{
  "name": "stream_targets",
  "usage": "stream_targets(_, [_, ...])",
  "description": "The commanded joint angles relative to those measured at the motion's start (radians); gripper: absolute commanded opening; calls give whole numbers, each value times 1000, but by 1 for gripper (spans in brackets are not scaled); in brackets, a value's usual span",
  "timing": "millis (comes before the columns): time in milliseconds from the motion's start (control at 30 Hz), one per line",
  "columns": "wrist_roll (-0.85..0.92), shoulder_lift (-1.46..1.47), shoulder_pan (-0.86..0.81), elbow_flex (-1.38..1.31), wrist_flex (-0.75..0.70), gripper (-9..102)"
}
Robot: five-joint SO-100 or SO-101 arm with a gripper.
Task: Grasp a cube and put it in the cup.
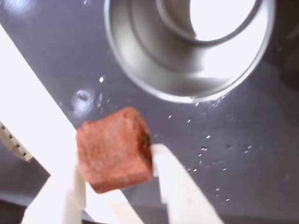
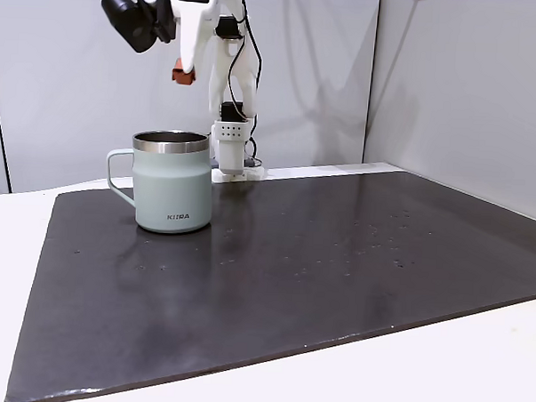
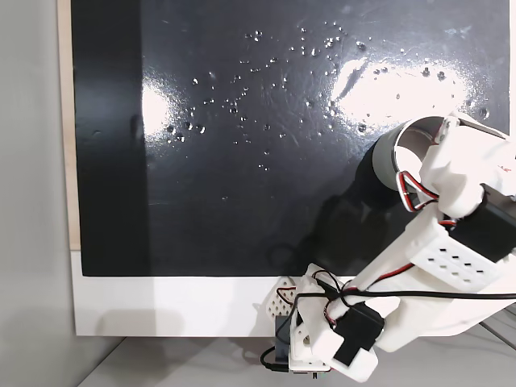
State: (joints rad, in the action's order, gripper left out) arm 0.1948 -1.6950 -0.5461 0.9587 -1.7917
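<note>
While the gripper (image 1: 119, 184) is clamping the cube (image 1: 114, 149) in the wrist view, with the cup (image 1: 189, 46) lying ahead, a fixed view is showing the cube (image 2: 180, 73) hanging high above the rim (centring before release looks wise).

White plastic arm (image 3: 427, 266) with black servos, red and black cables, perhaps perforated panels.

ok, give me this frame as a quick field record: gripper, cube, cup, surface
gripper: shut on the cube, raised high above the mat
cube: red-orange, pinched between both fingers, off the mat
cup: sage-green mug, upright, handle to the left in a fixed view, looks empty in the wrist view
cube vs cup: above the rim and apart from it, not inside yet
mat: dark, speckled with small droplets
</note>
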Motion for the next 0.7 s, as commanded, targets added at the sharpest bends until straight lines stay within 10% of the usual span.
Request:
stream_targets(0, [55,-48,-54,37,-6,1])
stream_targets(667, [164,44,-152,133,-8,2])
